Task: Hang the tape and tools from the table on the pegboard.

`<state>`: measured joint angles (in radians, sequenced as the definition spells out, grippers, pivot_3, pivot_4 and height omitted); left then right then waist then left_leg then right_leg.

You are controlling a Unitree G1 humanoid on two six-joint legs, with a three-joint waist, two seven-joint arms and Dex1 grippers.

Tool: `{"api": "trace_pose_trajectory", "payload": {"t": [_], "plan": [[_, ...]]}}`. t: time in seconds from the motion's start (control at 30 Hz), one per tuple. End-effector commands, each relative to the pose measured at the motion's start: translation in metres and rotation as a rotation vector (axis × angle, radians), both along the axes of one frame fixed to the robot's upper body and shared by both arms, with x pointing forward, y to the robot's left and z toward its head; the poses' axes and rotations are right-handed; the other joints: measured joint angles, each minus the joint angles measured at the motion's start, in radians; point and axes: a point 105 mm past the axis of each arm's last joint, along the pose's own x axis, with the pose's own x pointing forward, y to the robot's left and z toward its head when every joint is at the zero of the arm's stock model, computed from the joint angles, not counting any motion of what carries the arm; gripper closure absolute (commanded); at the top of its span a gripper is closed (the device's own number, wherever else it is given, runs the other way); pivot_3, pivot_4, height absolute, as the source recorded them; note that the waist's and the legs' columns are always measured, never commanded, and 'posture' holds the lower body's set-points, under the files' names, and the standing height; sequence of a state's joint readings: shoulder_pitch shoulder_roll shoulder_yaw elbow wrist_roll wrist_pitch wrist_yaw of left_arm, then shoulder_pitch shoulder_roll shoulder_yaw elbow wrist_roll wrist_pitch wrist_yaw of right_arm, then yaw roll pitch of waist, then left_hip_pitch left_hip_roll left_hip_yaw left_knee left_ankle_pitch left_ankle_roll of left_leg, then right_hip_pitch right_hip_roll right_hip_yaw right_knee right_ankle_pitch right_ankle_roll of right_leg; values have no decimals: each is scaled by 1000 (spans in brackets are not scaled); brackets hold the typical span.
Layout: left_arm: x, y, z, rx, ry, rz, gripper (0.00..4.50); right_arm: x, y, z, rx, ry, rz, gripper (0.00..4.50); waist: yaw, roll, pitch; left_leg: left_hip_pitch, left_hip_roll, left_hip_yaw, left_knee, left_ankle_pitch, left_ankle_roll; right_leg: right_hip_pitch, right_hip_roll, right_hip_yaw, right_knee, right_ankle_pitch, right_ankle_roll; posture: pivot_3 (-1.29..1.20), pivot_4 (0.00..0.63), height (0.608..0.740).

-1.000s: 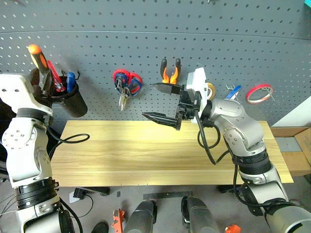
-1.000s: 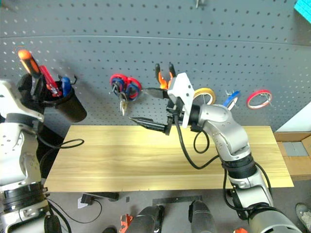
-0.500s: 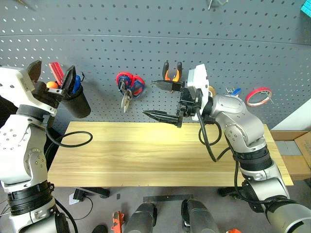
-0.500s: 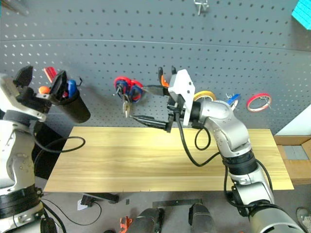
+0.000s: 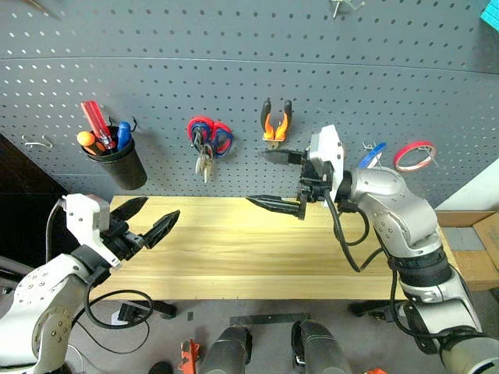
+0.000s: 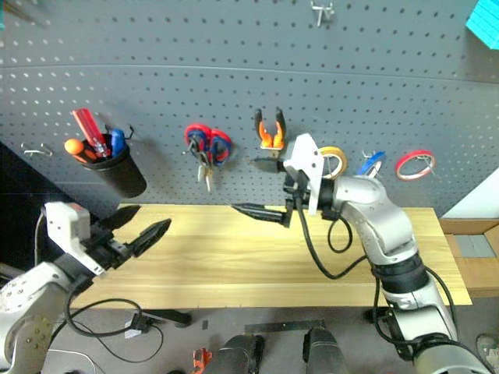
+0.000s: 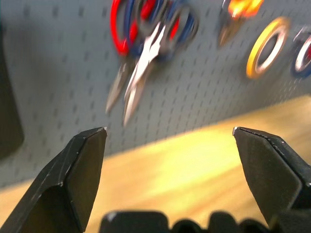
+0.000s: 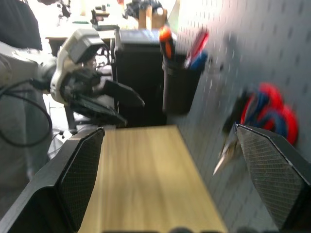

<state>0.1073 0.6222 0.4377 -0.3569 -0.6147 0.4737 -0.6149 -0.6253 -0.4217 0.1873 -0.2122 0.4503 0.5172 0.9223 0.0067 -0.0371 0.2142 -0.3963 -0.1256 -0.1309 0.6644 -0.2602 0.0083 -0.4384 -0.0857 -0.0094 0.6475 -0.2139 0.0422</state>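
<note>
Left eye view, pegboard (image 5: 234, 70), no readable writing

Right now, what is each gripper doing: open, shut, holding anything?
Left gripper: open, holding nothing, over the table's left end.
Right gripper: open, holding nothing, near the pegboard.

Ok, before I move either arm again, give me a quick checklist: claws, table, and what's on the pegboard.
1. Left claw open and holding nothing: ok.
2. Right claw open and holding nothing: ok.
3. Table has no tape or tools left on it: ok.
4. Orange-and-black pliers hanging on the pegboard: ok.
5. Blue tape roll on its hook, beside the red roll: ok.
6. Orange-handled screwdriver standing in the black cup with the red one: ok. Small black-handled scissors hanging below the red-and-blue pair: cannot tell clearly.
</note>
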Motion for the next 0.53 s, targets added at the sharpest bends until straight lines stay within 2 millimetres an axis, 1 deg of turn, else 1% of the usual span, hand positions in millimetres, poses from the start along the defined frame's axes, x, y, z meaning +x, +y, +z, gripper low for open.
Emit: {"api": "trace_pose_trajectory", "payload": {"t": [0.03,0.07,0.13,0.23,0.3,0.33,0.4,0.47,0.53], "plan": [[5,6,-4,13,-31,65,51,-1,-9,-20,-49,16,-52,0,0,2,-2,0,0,0,0,0,0,0,0,0,0,0,0,-3,165,740],[7,7,-8,-7,-29,90,51,1,-13,-30,-53,42,-83,0,-1,2,-2,0,0,0,0,0,0,0,0,0,0,0,0,-4,161,740],[10,4,-18,-56,-7,118,51,9,-24,-53,-50,106,-178,0,-3,3,-8,0,0,0,0,0,0,0,0,0,0,0,0,-7,153,740],[11,-2,-30,-55,19,117,51,15,-33,-70,-42,156,-257,0,-6,2,-13,1,0,0,0,0,0,1,0,0,0,0,0,-13,147,740],[10,-3,-45,-75,64,140,51,19,-40,-86,-53,187,-304,0,-8,3,-19,1,0,1,0,0,0,1,0,1,0,0,0,-15,139,740],[10,-3,-53,-77,83,152,51,21,-43,-91,-57,190,-327,0,-8,5,-22,2,0,2,0,0,0,1,0,1,0,0,0,-15,139,740],[12,0,-63,-82,101,192,51,25,-48,-94,-26,210,-360,0,-9,6,-26,5,0,3,-1,0,0,4,0,1,0,0,0,-13,113,740],[15,-4,-75,-98,117,210,51,31,-56,-102,-15,231,-414,0,-9,9,-37,6,0,2,-1,0,0,4,0,1,0,0,0,-16,108,740],[18,-8,-83,-131,131,229,51,34,-62,-113,-34,244,-441,0,-9,9,-44,7,0,2,-1,0,0,5,1,1,0,0,0,-16,88,740]]}}
